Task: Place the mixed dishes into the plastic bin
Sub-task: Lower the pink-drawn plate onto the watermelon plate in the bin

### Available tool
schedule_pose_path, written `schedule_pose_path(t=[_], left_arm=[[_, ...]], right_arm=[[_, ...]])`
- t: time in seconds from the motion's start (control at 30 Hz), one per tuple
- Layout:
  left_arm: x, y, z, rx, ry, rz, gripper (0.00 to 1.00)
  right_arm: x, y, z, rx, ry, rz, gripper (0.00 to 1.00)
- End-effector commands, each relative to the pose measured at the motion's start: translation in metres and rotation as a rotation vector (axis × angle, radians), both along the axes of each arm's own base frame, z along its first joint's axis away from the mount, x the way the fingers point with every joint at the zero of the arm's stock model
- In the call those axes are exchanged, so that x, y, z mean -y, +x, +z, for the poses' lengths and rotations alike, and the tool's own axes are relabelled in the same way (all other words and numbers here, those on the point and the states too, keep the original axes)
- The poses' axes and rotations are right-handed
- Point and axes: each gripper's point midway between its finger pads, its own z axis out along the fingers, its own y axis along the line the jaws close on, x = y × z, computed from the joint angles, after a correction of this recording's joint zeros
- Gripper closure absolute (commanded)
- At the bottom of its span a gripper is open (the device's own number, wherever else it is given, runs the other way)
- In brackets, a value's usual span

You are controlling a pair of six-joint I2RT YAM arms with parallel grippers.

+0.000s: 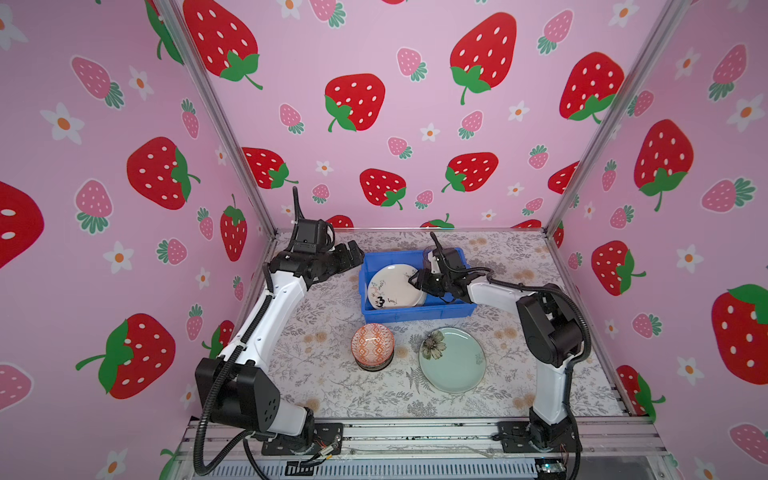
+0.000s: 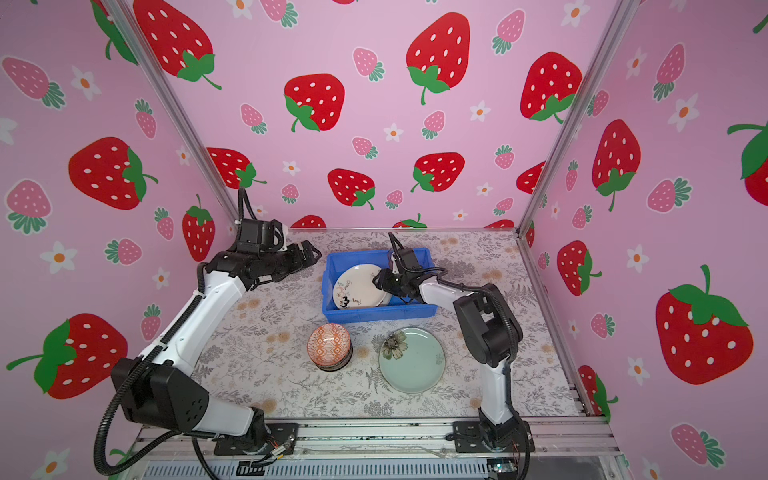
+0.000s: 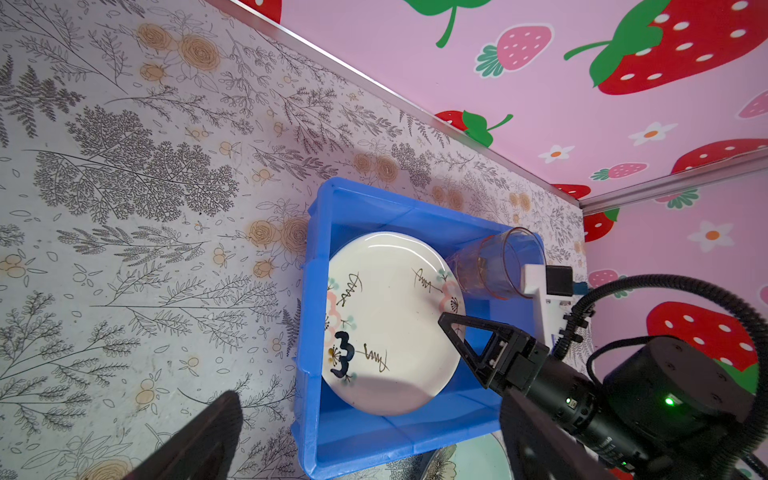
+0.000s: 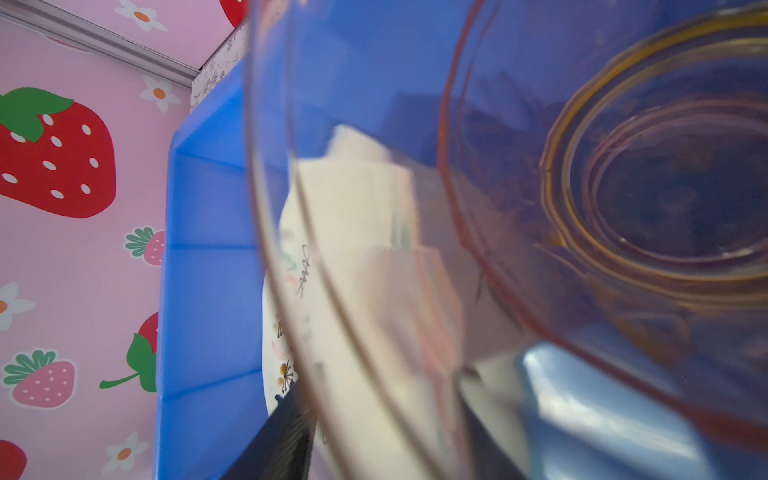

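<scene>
The right end effector (image 1: 417, 284) hangs inside the blue bin (image 3: 316, 291), over the white plate (image 3: 390, 324) lying there. A clear tumbler (image 3: 494, 266) leans in the bin's corner, close against that wrist; I cannot tell whether it is gripped. The left end effector (image 1: 353, 253) gapes wide just beside the bin. An orange bowl (image 1: 372, 345) and a pale green plate (image 1: 453, 361) sit on the bench (image 1: 316, 332), outside the bin.

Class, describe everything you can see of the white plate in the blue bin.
The white plate is round, glossy and ceramic-looking, with a shallow raised rim. Pink-and-green sprigs, thin dark squiggles and one black mark ring its face. It lies face up inside the blue bin, filling most of its width. A clear tumbler sits at its edge; contact is unclear.
</scene>
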Motion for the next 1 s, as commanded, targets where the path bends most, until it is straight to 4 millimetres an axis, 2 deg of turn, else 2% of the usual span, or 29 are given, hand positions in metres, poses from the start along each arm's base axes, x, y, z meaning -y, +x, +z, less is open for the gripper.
schedule_pose_path(t=[0.0,0.37,0.97], left_arm=[[-0.001,0.001,0.000,0.010,0.004,-0.012,0.01],[0.000,0.001,-0.001,0.007,0.005,-0.014,0.01],[-0.001,0.000,-0.005,-0.003,0.015,-0.017,0.01]], right_arm=[[-0.002,0.001,0.007,0.010,0.005,-0.004,0.45],[0.005,0.001,-0.007,0.005,-0.034,-0.018,0.42],[0.017,0.003,-0.013,0.010,-0.075,-0.044,0.35]])
